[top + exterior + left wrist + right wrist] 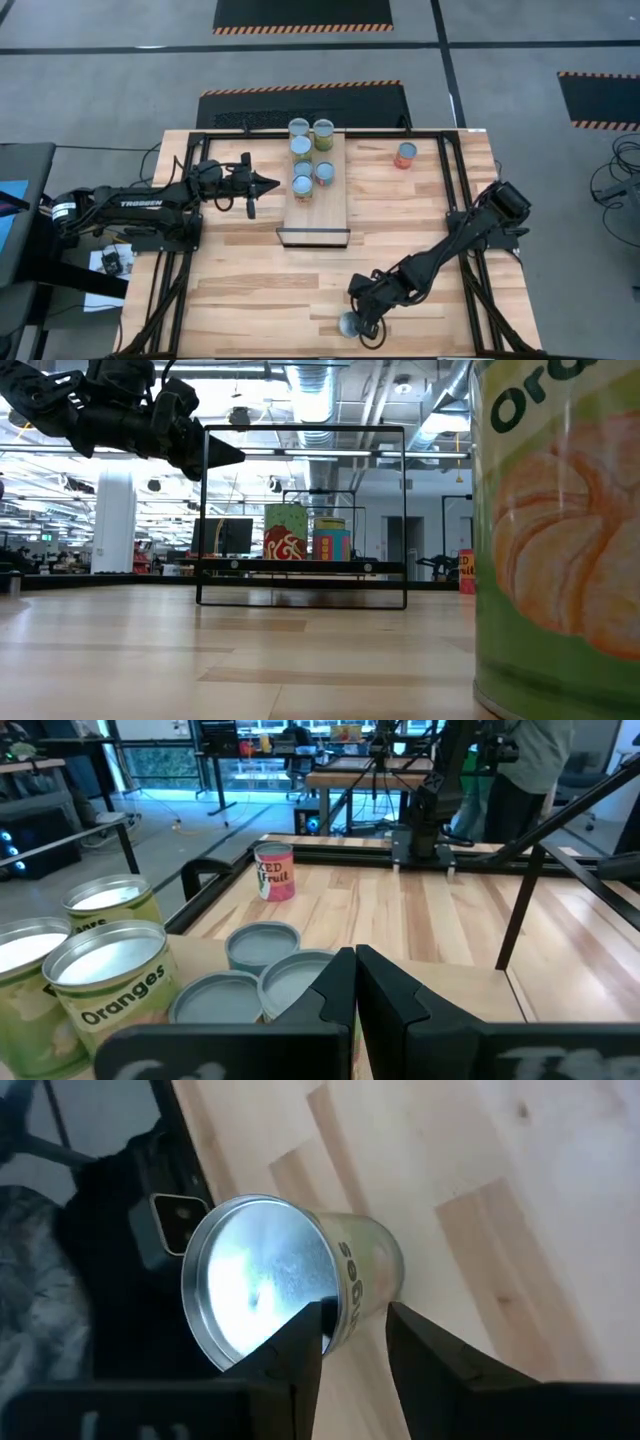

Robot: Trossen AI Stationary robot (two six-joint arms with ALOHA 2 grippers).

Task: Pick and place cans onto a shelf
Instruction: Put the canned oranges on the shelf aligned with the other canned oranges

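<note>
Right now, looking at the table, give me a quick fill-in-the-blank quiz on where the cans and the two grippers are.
1. The shelf carries ____ cans.
2. The red-labelled can stands alone on the tabletop, on the ____ arm's side of the shelf.
3. The right gripper sits at the can by the table's near edge with its fingers ____.
4. The left gripper waits beside the shelf with its fingers ____.

Missing words: six; right; closing; shut

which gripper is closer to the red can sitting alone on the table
Left. The left gripper hovers beside the shelf, which stands between it and the red can. The right gripper is at the table's near edge, over a different can.
</note>
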